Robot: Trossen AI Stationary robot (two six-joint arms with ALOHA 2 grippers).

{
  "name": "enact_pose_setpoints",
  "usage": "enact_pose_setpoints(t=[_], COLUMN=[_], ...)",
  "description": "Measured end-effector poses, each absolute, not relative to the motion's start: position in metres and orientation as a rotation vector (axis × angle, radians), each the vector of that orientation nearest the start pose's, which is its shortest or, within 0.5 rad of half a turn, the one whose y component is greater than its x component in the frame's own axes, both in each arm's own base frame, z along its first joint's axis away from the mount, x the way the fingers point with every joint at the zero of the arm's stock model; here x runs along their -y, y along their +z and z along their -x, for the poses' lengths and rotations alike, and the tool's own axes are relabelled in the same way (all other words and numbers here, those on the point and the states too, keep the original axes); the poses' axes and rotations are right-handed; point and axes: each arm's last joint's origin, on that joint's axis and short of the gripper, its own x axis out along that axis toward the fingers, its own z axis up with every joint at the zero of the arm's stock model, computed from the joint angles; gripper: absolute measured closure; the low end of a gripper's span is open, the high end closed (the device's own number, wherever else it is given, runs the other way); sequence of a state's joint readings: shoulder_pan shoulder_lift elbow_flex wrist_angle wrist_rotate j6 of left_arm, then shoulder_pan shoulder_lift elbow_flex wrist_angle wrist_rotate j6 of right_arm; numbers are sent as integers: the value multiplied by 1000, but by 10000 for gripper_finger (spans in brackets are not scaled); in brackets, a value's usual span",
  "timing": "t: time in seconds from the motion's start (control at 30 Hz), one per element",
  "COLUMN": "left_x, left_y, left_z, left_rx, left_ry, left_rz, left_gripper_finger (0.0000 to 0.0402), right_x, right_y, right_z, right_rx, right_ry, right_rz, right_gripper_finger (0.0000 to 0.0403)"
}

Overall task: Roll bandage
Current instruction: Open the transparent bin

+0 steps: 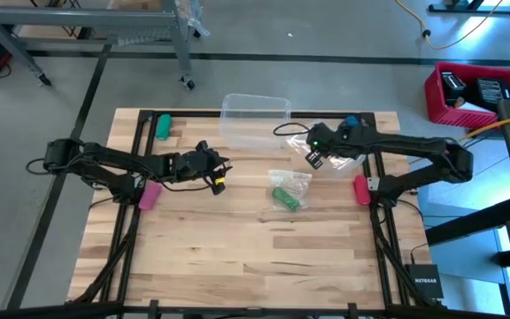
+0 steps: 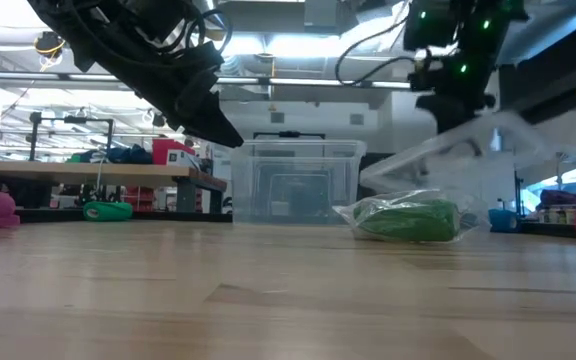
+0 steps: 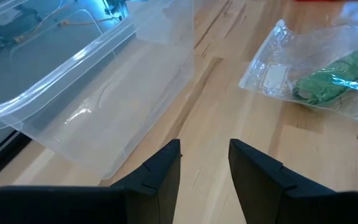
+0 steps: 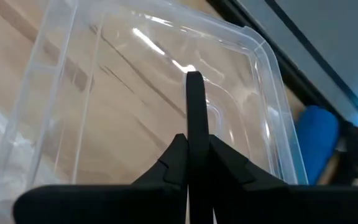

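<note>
I held the left claw (image 1: 222, 175) open mid-worktop, the right claw (image 1: 312, 158) closed, empty, beside the bagged bandage (image 1: 286, 197).

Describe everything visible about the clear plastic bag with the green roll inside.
The clear plastic bag is thin, crinkled and glossy, with a pale label patch on it. It lies flat on the wooden table near its middle, in front of the clear plastic bin. Inside it sits a bright green fabric roll, lying on its side. Neither gripper touches the bag; only the tabletop does.
</note>
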State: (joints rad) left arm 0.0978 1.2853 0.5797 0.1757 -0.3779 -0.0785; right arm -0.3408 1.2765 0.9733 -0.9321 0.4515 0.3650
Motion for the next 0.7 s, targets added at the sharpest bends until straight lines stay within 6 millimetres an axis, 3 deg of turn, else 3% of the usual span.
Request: enact_pose_setpoints(t=[0.17,0.33,0.7], left_x=[-35,-35,-35], left_y=[196,196,196], left_z=[-250,-250,-251], left_rx=[-511,-509,-508], left_ry=[485,487,479], left_rz=[0,8,14], left_gripper_finger=[274,274,274], right_x=[93,103,109], right_y=[218,197,185], right_z=[-217,-221,-222], right_rx=[-1114,-1083,-1027], right_ry=[-921,-956,-945], right_rz=[-245,-226,-169], right_gripper_finger=[358,355,318])
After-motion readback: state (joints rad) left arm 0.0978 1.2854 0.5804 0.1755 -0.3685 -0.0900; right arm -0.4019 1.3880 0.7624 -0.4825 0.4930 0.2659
